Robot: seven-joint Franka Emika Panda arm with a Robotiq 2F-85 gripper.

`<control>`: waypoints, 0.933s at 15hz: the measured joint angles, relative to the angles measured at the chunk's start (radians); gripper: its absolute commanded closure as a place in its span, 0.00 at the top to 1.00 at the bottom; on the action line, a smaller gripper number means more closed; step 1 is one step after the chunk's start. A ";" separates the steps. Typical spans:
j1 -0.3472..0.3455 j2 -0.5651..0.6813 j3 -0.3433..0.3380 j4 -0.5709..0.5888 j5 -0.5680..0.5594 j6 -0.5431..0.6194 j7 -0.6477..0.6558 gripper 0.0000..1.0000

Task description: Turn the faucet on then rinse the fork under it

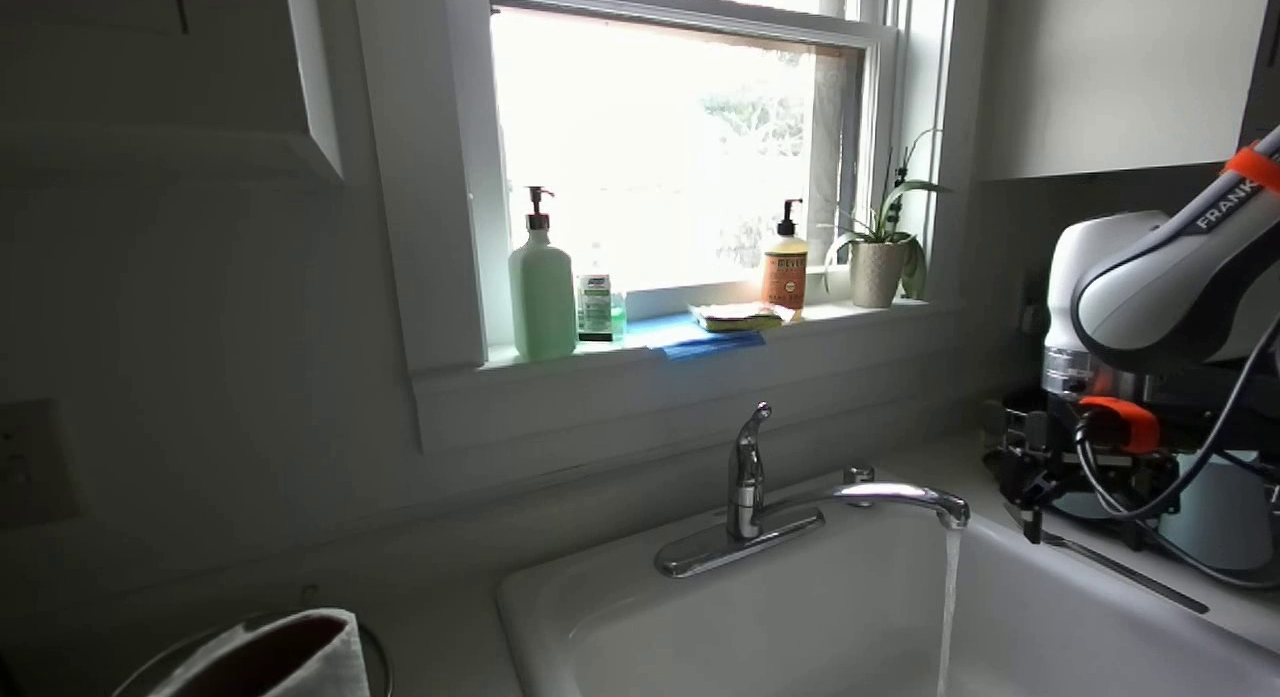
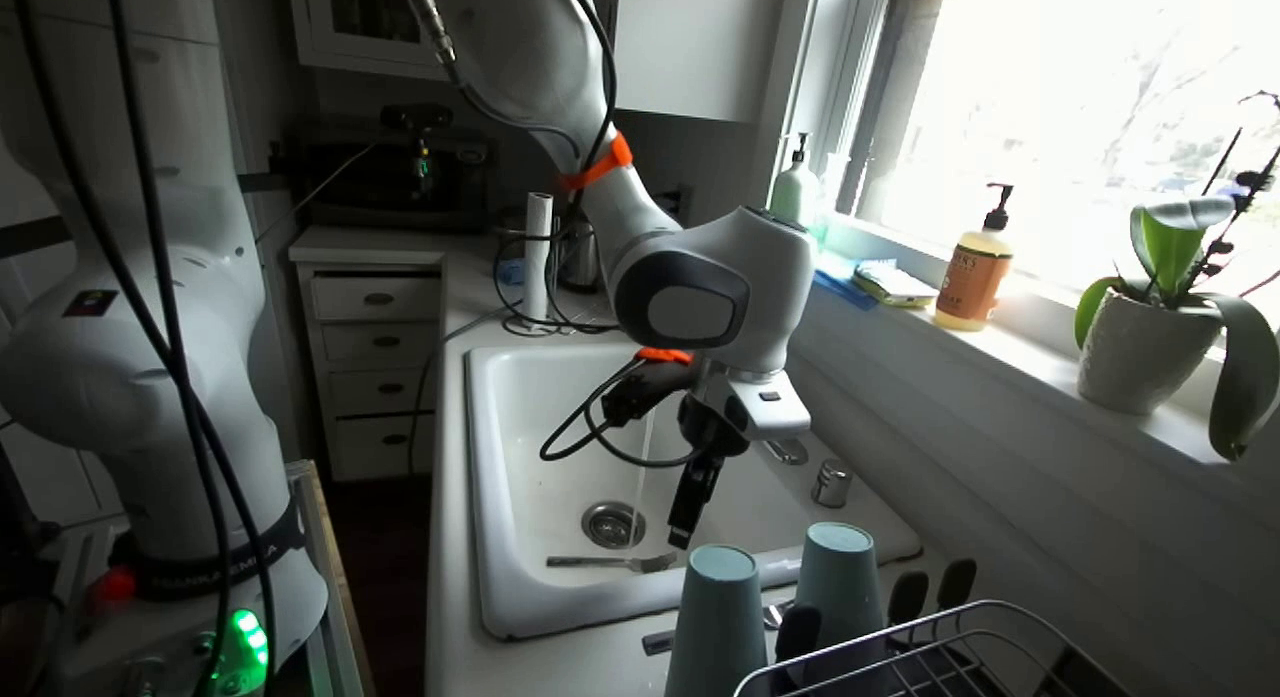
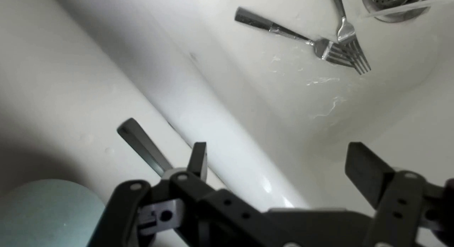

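The silver faucet (image 1: 746, 497) has its lever upright, and a stream of water (image 1: 950, 607) runs from its spout. Part of the spout (image 2: 787, 450) also shows in an exterior view behind the arm. Two forks (image 3: 294, 33) (image 3: 347, 34) lie in the sink (image 2: 570, 617), their tines crossing near the drain. Another utensil (image 3: 145, 146) lies on the counter beside the sink rim, its far part hidden by my gripper in the wrist view; it looks like a fork (image 1: 1125, 572). My gripper (image 3: 276, 149) is open and empty above the sink's edge, pointing down (image 2: 682, 532).
Upturned pale blue cups (image 2: 722, 617) (image 2: 840, 587) stand on the counter close to my gripper; a cup (image 3: 49, 215) also shows in the wrist view. A wire dish rack (image 2: 900, 642) is beyond them. Soap bottles (image 1: 543, 297) (image 1: 785, 274) and a potted plant (image 1: 875, 275) line the windowsill.
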 measured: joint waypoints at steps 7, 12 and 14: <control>-0.054 -0.022 -0.060 -0.101 -0.005 0.169 0.035 1.00; -0.063 -0.022 -0.073 -0.105 -0.055 0.195 0.075 1.00; -0.061 -0.021 -0.072 -0.104 -0.078 0.195 0.101 1.00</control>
